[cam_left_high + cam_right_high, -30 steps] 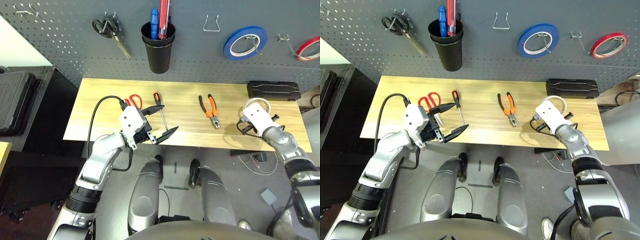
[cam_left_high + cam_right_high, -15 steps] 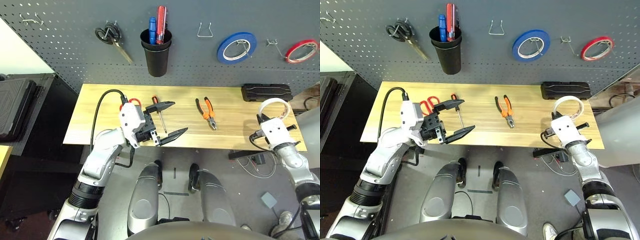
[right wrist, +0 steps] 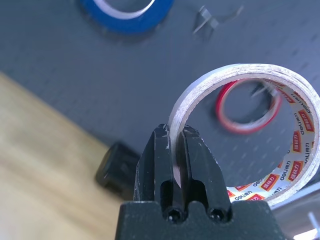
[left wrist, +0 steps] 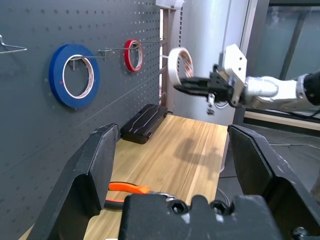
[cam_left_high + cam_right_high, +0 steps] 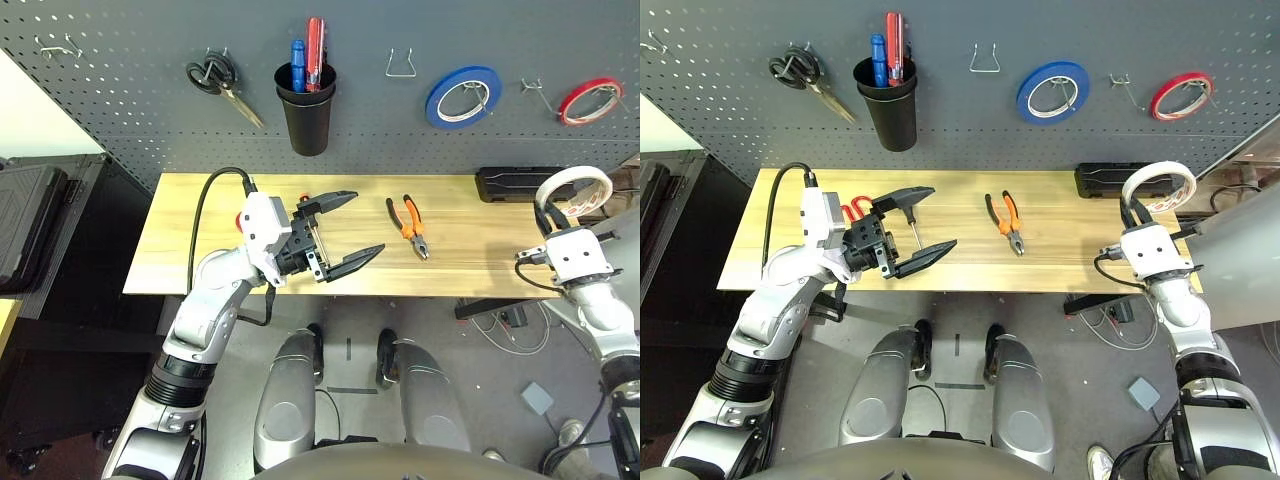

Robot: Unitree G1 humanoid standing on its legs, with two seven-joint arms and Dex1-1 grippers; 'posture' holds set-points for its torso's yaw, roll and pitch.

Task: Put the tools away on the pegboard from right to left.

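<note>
Cream-white tape roll (image 5: 1158, 186) held upright on edge above the table's (image 5: 1060, 255) right end, hole facing the pegboard (image 5: 970, 120), lifted clear since a second ago. Pinched at its lower rim by the right tool (image 3: 176, 150), clamped tight. Left tool (image 5: 340, 229) spread fully wide, empty, above the screwdriver (image 5: 910, 226). Pliers (image 5: 1006, 222) flat at mid-table, jaws toward the robot.

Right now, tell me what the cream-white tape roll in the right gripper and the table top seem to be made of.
Cream-white tape roll: likely adhesive tape wound on a cardboard core; the inner face is printed with red-and-orange logos, the outer face smooth and pale.
Table top: wood or wood-look laminate; light plank-like grain, matte finish.
</note>
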